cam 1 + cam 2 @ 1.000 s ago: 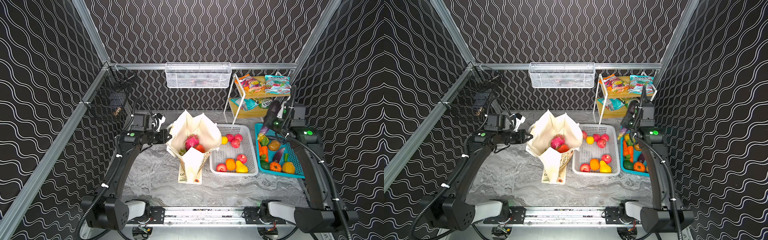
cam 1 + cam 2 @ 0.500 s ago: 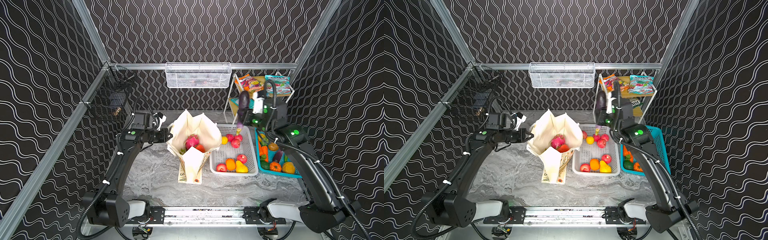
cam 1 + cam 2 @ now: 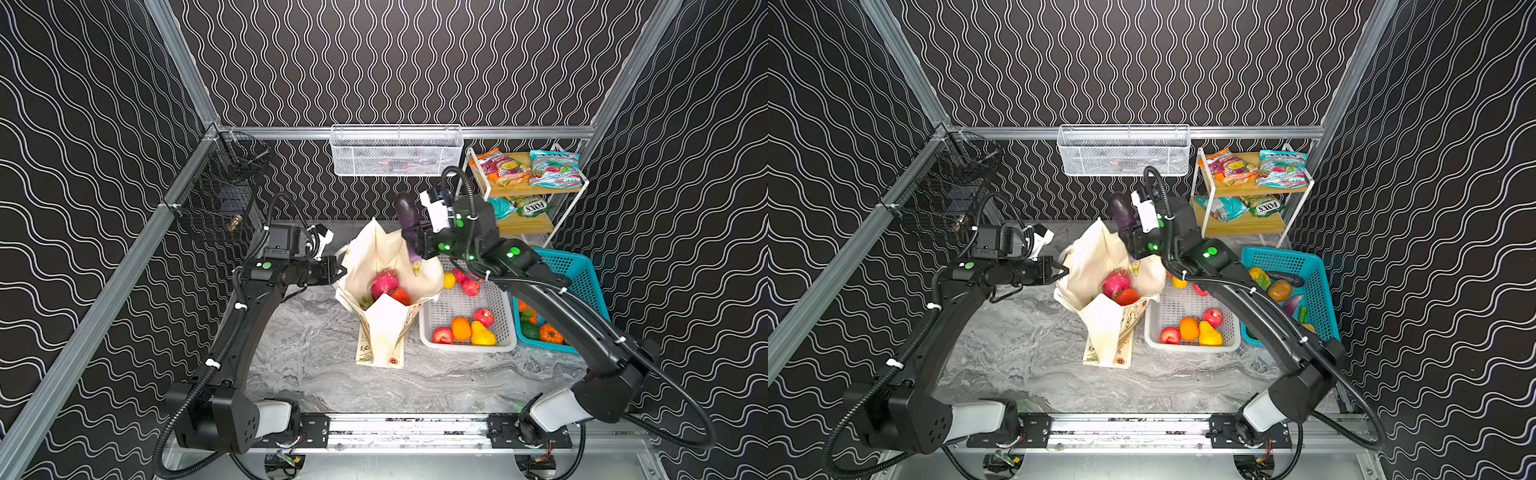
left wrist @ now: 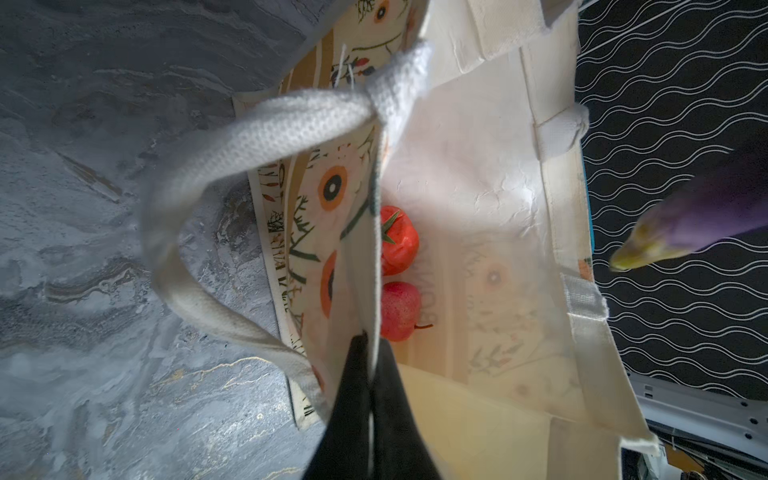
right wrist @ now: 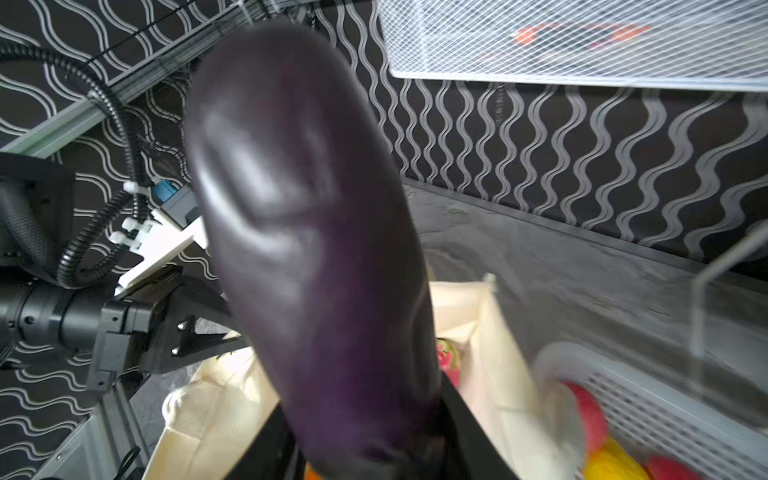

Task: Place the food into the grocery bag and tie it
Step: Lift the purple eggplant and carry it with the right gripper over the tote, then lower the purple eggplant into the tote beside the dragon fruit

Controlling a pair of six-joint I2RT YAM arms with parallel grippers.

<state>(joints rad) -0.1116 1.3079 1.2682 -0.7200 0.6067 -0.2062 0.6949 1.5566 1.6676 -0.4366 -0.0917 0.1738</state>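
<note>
The right fingers (image 5: 473, 449) have swung across to the bag (image 3: 374, 253), clamped on an eggplant (image 3: 406, 216) that hangs stem-down above the opening. The left fingers (image 4: 345, 415) pinch the bag's rim, likely keeping it wide for the drop. A dragon fruit (image 3: 384, 282) lies inside.

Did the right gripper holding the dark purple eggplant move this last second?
Yes. The right gripper carried the purple eggplant leftward, from near the teal plastic basket to over the cream canvas tote.

The grocery bag (image 3: 384, 328), dragon fruit (image 3: 384, 282) inside and eggplant (image 3: 406, 216) above, stands left of the fruit basket (image 3: 465, 347).
</note>
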